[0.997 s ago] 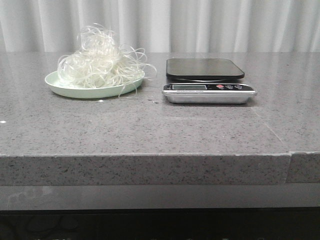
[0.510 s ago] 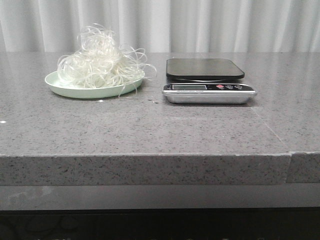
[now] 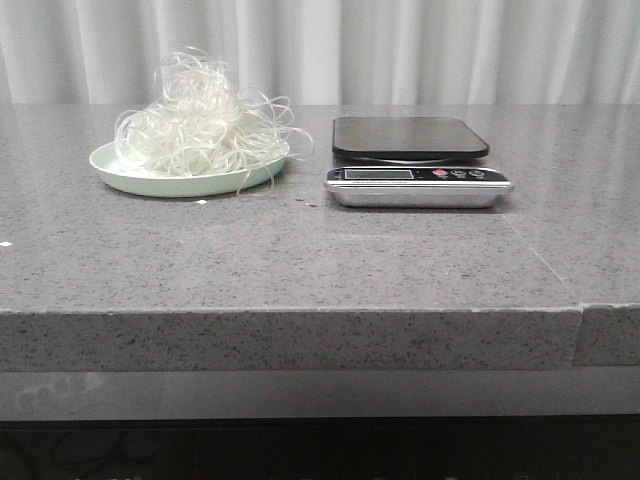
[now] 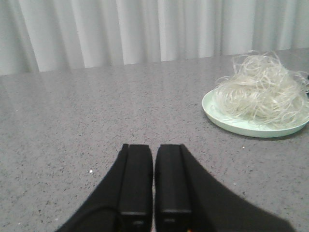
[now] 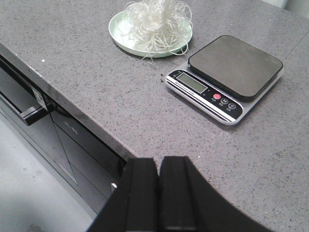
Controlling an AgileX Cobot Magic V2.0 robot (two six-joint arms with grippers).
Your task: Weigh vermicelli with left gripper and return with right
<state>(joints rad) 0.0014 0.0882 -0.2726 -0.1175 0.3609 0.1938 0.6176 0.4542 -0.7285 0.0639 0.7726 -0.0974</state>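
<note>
The vermicelli [image 3: 200,125] is a fluffy tangle of whitish strands heaped on a pale green plate [image 3: 130,180] at the table's back left. It also shows in the left wrist view as vermicelli [image 4: 260,89] and in the right wrist view as vermicelli [image 5: 157,21]. To the plate's right stands a kitchen scale [image 3: 412,160] with a bare black platform. My left gripper [image 4: 153,152] is shut and empty, low over the counter, well short of the plate [image 4: 217,116]. My right gripper [image 5: 158,164] is shut and empty, above the counter's front edge, apart from the scale [image 5: 227,77]. Neither gripper appears in the front view.
The grey stone counter [image 3: 300,260] has a front edge with a dark cabinet face [image 5: 58,130] below. A seam [image 3: 545,265] runs across its right part. White curtains [image 3: 400,50] hang behind.
</note>
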